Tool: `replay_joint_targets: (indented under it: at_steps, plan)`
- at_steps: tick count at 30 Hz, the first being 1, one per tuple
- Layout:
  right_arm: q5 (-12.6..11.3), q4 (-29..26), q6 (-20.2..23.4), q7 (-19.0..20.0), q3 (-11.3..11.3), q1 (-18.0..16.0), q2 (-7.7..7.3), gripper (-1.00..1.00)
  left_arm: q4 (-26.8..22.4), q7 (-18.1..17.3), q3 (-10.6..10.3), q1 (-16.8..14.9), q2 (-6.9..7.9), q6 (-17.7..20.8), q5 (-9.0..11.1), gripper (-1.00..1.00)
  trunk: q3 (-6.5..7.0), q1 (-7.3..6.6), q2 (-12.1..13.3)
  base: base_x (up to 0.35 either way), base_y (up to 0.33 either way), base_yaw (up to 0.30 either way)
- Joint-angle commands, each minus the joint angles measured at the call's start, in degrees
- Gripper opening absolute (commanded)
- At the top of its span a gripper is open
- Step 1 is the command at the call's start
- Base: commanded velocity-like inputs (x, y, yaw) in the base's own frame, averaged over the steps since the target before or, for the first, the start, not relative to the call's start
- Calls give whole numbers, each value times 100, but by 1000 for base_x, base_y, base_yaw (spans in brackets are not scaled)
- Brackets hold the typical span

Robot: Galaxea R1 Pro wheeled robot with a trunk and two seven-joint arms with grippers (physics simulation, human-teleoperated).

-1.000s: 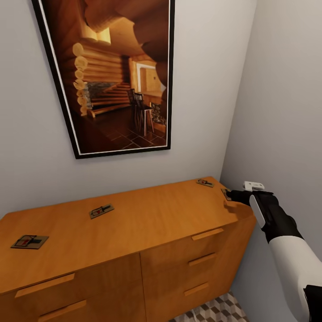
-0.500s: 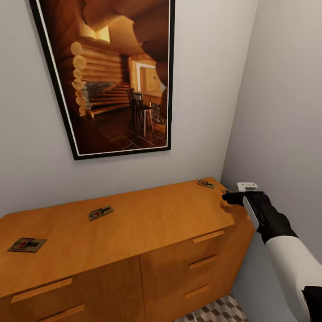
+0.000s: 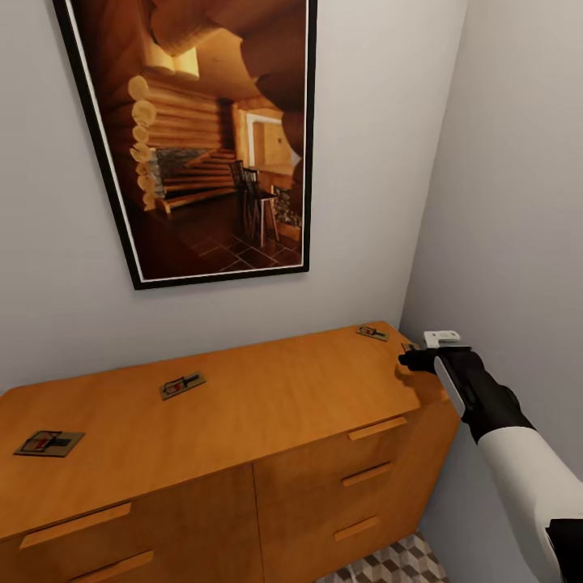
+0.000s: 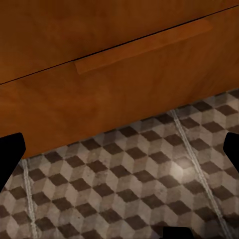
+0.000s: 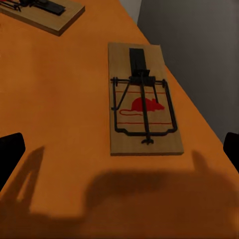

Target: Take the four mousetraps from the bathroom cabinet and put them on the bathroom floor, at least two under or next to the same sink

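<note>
You are at the first pick: all four mousetraps lie on top of the cabinet (image 3: 243, 405), none yet on the bathroom floor (image 3: 389, 563), which shows at 6 o'clock below the drawer fronts in the head view. Your right gripper (image 3: 411, 359) hovers at the cabinet's far right corner, at about 3 o'clock in the head view, with the nearest mousetrap (image 5: 143, 102) lying flat just ahead of its fingertips (image 5: 10, 149). In the right wrist view the two dark tips stand wide apart at the frame's edges with nothing between them, so the gripper is released and holds nothing.

The next move, as a judgement, calls for a descent and a small advance until the tips straddle the plate's long sides, then a close. The plate is thin and flat on the wood, so the tips likely need to reach the surface itself.

The trap is a pale brown rectangular board with a black wire bar and a red mouse printed on it. The second mousetrap (image 3: 372, 331) lies near, at about 10 to 11 o'clock from the gripper; the third mousetrap (image 3: 183, 384) sits mid-top, and the fourth mousetrap (image 3: 48, 443) at the left end, near 9 o'clock.

Your left gripper (image 4: 119, 154) points at the floor before a drawer front; its tips appear spread, though only their corners show.
</note>
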Motion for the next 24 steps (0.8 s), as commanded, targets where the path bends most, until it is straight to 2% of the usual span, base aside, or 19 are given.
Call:
replay_joint_targets:
  at_steps: [1, 24]
  plan:
    - [-43, -6, 24, -18, 19, -4, -7, 100, 22, -43, 31, -10, 3, -29, 9, 100, -6, 0, -4, 0, 0, 0]
    - [-94, -13, 18, 87, 25, -4, -16, 100, 22, -43, 31, -10, 7, -28, 8, 100, -6, 0, -4, 0, 0, 0]
